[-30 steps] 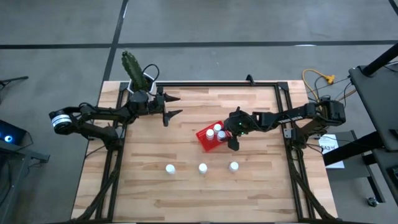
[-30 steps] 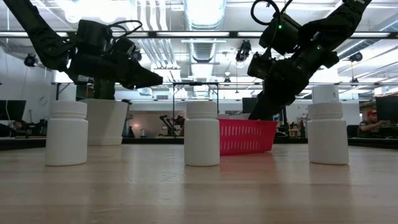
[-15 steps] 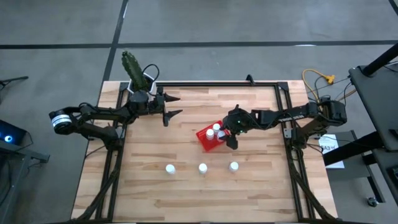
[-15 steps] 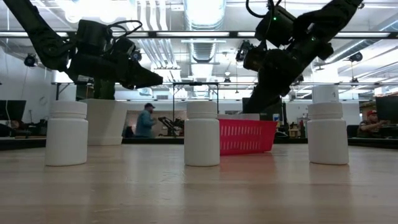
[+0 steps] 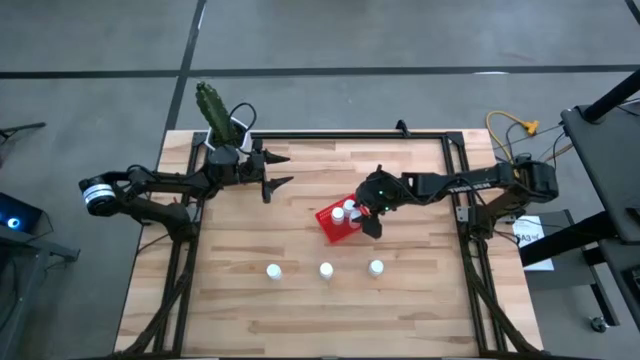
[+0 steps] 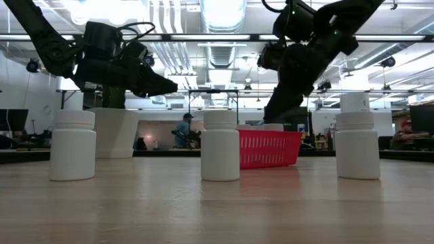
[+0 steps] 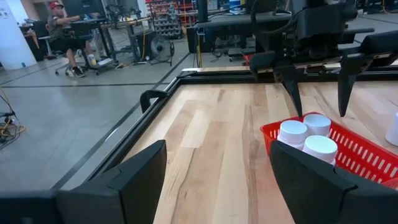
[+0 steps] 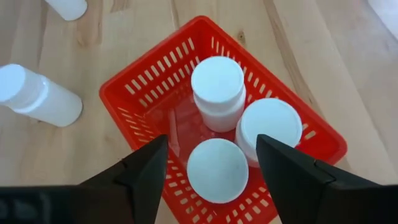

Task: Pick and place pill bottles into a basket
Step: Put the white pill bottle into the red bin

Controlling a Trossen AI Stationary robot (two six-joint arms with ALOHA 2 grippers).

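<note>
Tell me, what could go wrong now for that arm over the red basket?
The right gripper hangs open just above the basket, over three upright pill bottles. Swinging away low, a finger might tip one or drag the light basket. Three more bottles stand in a row; the right one might get bumped.

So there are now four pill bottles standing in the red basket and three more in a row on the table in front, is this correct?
Not quite: the basket holds three pill bottles, not four, as the right wrist view shows, with the open right gripper above them. The three bottles in a row on the table are as you say.
</note>
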